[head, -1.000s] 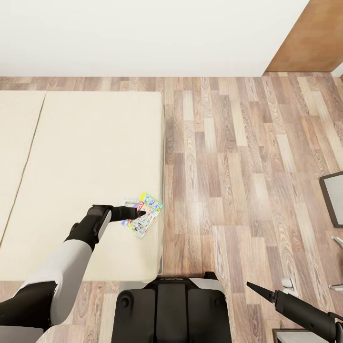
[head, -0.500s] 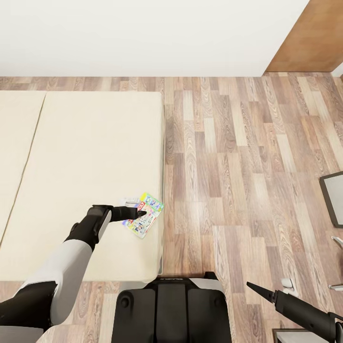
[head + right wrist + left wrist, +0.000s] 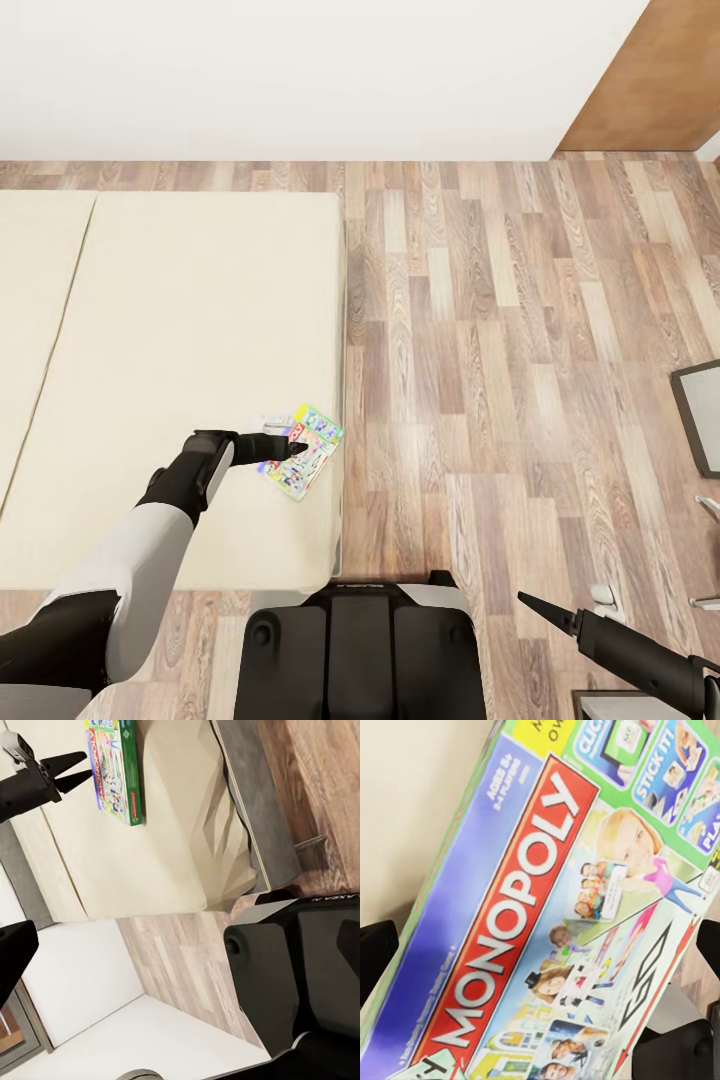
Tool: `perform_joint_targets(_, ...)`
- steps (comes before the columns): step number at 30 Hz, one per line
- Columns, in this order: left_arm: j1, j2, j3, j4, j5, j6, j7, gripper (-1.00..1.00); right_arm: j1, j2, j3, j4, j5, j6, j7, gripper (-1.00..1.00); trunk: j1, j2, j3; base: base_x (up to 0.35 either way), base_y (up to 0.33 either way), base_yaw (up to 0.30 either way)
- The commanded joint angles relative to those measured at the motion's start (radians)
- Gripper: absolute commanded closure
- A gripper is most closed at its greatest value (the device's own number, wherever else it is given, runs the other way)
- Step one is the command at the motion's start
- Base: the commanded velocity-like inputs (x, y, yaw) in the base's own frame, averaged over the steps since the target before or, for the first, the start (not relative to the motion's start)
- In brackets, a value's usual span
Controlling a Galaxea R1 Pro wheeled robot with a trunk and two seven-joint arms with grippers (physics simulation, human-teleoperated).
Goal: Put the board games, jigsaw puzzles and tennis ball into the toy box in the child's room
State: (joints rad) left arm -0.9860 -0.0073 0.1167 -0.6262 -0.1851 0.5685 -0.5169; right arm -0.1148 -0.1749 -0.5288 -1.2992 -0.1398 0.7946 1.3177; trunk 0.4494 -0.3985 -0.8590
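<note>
Nothing has moved: your left fingers [image 3: 297,447] hover spread over the Monopoly box [image 3: 305,455] on the bed [image 3: 180,330]; lower, then clench.

A home bedroom: a low beige bed [image 3: 190,380] against a white wall, on wood-plank flooring [image 3: 500,380].

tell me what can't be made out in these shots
- Head view: the left end effector covers part of the Monopoly box, so contact cannot be told.
- Left wrist view: the box runs past the frame's edges; whether the fingers touch it is unclear.
- Head view: the right end effector looks shut, but is too small to be sure.
- Head view: a dark-framed panel is cut by the edge.
</note>
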Motion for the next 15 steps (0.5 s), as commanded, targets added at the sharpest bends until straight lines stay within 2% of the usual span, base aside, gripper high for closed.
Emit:
perform_joint_targets(1, 0.0, -0.001, 0.005, -0.001, -0.01, 0.004, -0.009, -1.0, 0.0, 0.0, 0.0, 0.0, -0.003, 0.008, 0.002, -1.0, 0.001, -0.002, -0.001, 0.0, 0.0, 0.0)
perform_joint_targets(15, 0.0, -0.002, 0.005, -0.001, -0.015, 0.005, -0.053, -1.0, 0.0, -0.001, -0.001, 0.0, -0.003, 0.008, 0.002, -1.0, 0.001, -0.002, -0.001, 0.0, 0.0, 0.0)
